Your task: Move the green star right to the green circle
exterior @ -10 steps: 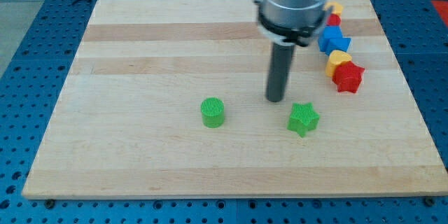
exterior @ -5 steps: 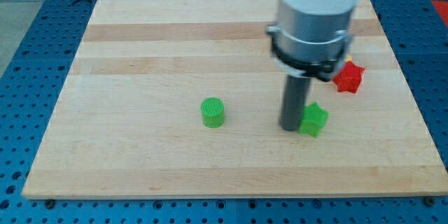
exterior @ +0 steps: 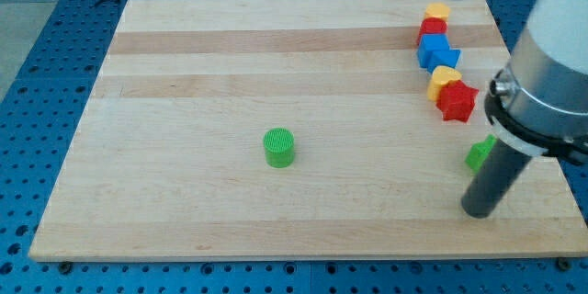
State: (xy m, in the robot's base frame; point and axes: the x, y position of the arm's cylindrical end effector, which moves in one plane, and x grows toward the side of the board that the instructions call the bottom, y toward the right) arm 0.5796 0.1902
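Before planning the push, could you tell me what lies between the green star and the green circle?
Nothing: in the camera view, only bare board separates the green star from the green circle.

Single camera view, set above and in front of the tabletop [exterior: 184, 64], looking down at a slant toward its far edge. Whole wooden board in frame, far edge shorter than near edge; blue perforated base shows on all sides. Medium distance: blocks read small, the arm's housing [exterior: 551, 83] looms large at the view's right, cut off by the top and right edges. No second view to compare
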